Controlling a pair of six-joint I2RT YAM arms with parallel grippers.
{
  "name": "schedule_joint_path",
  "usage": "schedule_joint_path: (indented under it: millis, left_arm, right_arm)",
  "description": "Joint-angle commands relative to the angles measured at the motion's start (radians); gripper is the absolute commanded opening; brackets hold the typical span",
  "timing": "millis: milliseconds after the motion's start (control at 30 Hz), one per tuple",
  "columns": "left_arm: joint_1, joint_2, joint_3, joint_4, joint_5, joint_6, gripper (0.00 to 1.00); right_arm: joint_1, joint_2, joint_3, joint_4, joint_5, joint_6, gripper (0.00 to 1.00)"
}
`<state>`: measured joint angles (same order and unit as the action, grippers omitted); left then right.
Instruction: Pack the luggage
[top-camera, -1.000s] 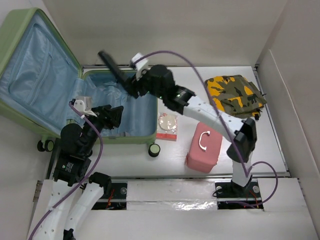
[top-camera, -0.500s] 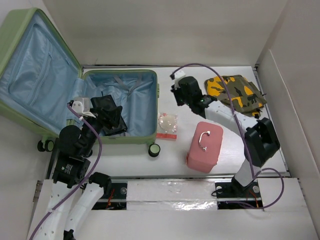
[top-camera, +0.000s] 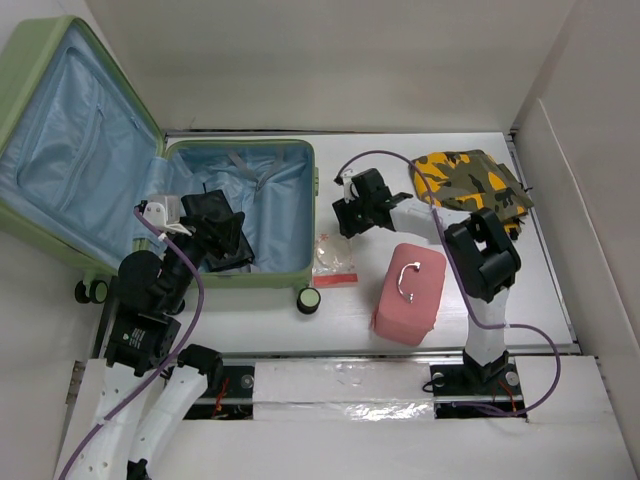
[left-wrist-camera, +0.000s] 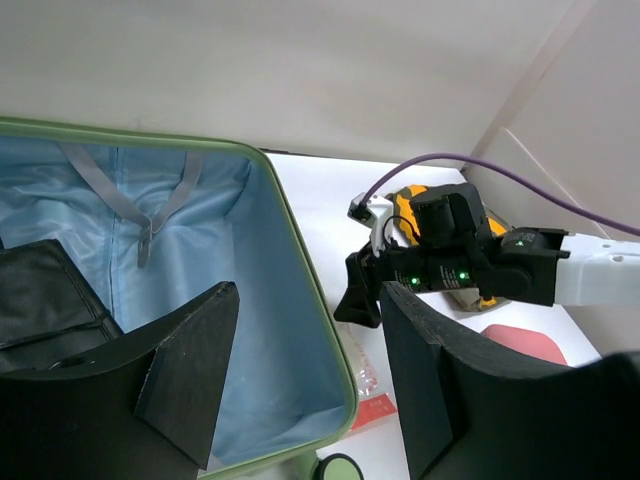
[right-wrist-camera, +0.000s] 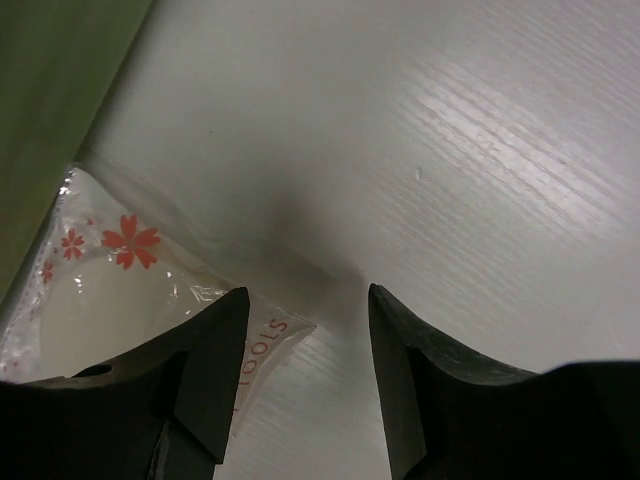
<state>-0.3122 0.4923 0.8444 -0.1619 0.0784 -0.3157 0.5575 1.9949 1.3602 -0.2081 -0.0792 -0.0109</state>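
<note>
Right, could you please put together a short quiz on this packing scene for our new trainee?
1. True or false: the luggage lies open, with a black item already inside.
2. The right end effector hovers by which thing? A) pink case B) clear flowered packet C) camouflage garment
3. Is the left end effector gripping anything?
Key: 1 true; 2 B; 3 no, its jaws stand open with nothing between them.
</note>
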Motion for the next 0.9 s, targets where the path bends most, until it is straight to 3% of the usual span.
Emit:
schedule_joint_path:
  millis: [0, 133, 433, 700, 800, 867]
  left_arm:
    - [0.004, -0.011, 0.001, 0.041, 0.009, 0.001, 0.56]
    - [0.004, -0.023, -0.001, 0.044, 0.008, 0.001, 0.56]
    - [0.004, -0.018, 0.002, 0.039, 0.003, 0.001, 0.56]
    - [0.004, -0.021, 0.001, 0.042, 0.006, 0.0, 0.55]
    - [0.004, -0.023, -0.002, 0.042, 0.0, 0.0, 0.56]
    - [0.004, -0.023, 0.001, 0.039, 0.0, 0.0, 0.55]
  right_arm:
    - [-0.03, 0.022, 0.034, -0.008, -0.189, -0.011, 0.57]
    - [-0.051, 0.059, 0.034, -0.01, -0.273, -0.012, 0.56]
    - [-0.1, -0.016, -0.032, 0.039, -0.386, 0.0, 0.51]
    - [-0.1, -0.008, -0.041, -0.02, -0.421, -0.05, 0.56]
    - [-0.09, -0.007, -0.042, -0.025, -0.442, -0.063, 0.48]
    - [-0.09, 0.001, -0.035, -0.037, -0.453, -0.072, 0.37]
